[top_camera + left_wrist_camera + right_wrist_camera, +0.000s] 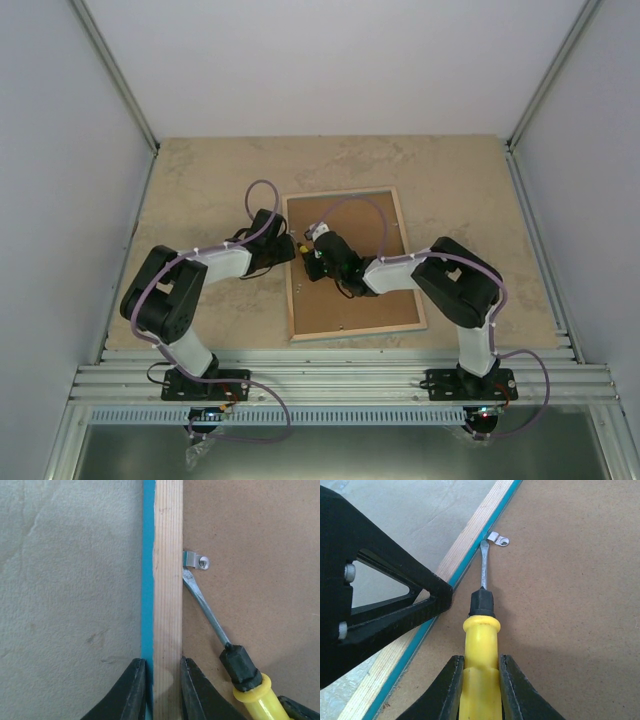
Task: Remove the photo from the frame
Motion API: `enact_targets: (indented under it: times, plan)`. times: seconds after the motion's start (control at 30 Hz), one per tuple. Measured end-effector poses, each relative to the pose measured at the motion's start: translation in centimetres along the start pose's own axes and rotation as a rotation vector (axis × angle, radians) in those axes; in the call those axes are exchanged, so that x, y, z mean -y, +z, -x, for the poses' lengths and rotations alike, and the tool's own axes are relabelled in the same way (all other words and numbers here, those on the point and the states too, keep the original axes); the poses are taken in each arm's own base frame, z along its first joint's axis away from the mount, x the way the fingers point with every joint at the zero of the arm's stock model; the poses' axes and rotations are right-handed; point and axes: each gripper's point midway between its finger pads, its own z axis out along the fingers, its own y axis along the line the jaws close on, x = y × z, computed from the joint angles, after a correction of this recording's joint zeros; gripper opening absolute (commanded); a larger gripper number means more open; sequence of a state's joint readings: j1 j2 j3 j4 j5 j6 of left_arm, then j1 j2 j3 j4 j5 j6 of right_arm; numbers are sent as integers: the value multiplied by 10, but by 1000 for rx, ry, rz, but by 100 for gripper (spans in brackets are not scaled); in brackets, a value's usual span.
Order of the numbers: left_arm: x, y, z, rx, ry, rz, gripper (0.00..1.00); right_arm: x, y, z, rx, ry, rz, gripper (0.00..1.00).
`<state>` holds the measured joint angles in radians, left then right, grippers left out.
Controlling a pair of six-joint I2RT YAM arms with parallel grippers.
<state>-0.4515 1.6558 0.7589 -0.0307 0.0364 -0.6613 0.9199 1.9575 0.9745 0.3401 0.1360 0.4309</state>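
The frame [297, 262] lies face down on the table, its brown fibreboard backing [365, 290] up; the photo is hidden under it. My left gripper [163, 692] is shut on the frame's left wooden rail [167, 580], turquoise edge outside. My right gripper [481, 692] is shut on a yellow-handled screwdriver [481, 645]. The screwdriver's blade tip rests at a small metal clip [498, 540] screwed to the backing beside the rail. The clip [196, 562] and the screwdriver [250, 680] also show in the left wrist view.
The beige stone-look table [200, 180] surrounds the frame. Grey walls stand on three sides. A metal rail [340, 380] runs along the near edge by the arm bases. The left gripper's black body [380, 595] lies close beside the screwdriver.
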Motion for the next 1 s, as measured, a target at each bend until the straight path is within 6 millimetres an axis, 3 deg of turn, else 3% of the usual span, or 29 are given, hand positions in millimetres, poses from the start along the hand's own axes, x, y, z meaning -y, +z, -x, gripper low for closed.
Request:
enact_targets:
  times: [1.0]
  plan:
    - [-5, 7, 17, 78, -15, -3, 0, 0, 24, 15, 93, 194, 34, 1]
